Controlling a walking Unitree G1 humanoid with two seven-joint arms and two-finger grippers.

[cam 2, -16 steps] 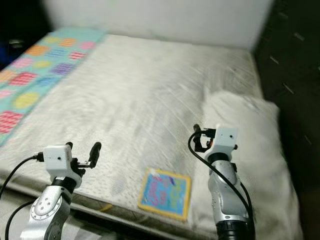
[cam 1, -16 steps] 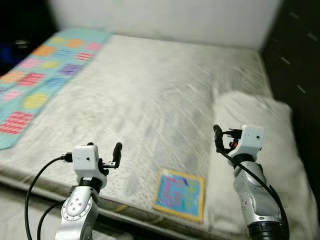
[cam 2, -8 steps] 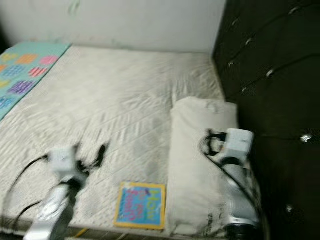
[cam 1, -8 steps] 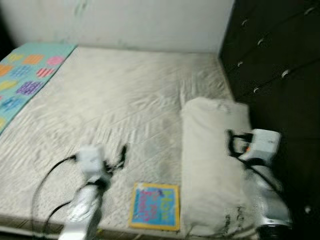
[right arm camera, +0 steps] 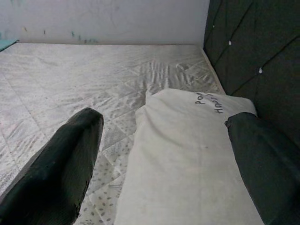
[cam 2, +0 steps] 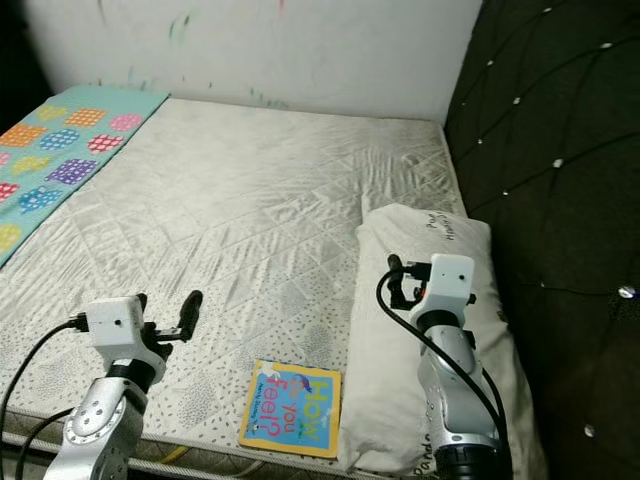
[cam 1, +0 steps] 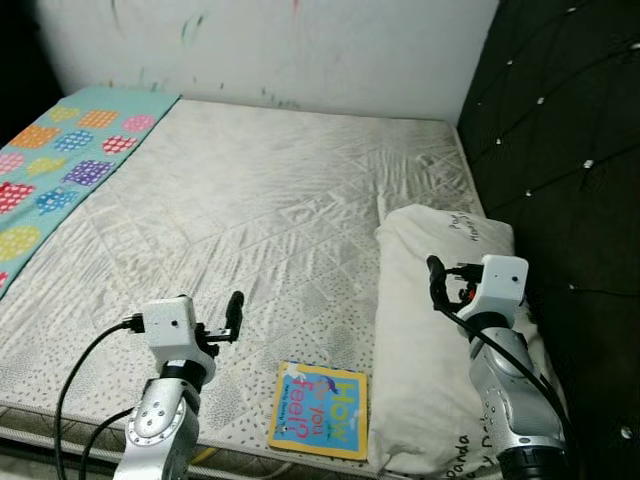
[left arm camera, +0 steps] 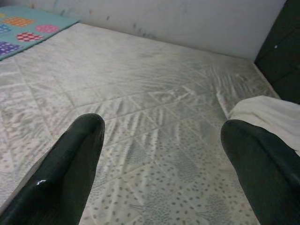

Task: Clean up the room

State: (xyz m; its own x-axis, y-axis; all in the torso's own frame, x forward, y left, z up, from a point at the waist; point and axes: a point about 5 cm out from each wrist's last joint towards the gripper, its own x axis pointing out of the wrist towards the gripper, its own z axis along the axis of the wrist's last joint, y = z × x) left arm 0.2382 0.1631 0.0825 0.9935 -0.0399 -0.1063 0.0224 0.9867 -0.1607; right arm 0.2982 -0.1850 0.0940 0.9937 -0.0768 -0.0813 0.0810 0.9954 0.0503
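Observation:
A blue picture book (cam 1: 320,410) with a yellow border lies flat near the front edge of the bed (cam 1: 280,210). To its right a white pillow (cam 1: 435,330) rests lengthways against the dark headboard. My left gripper (cam 1: 232,312) hovers open over the mattress, just left of the book. In its wrist view the fingers (left arm camera: 70,164) stand wide apart with nothing between them. Over the pillow my right gripper (cam 1: 437,283) is open too, and its wrist view looks down the pillow (right arm camera: 187,154).
A teal blanket (cam 1: 60,170) with coloured dotted circles covers the bed's far left side. A black tufted headboard (cam 1: 560,150) rises on the right. A white wall (cam 1: 270,45) with small marks runs behind the bed.
The camera has swung and steadied, so the whole picture shifted and sharpened. Both arms keep the same raised pose; book and pillow lie where they were.

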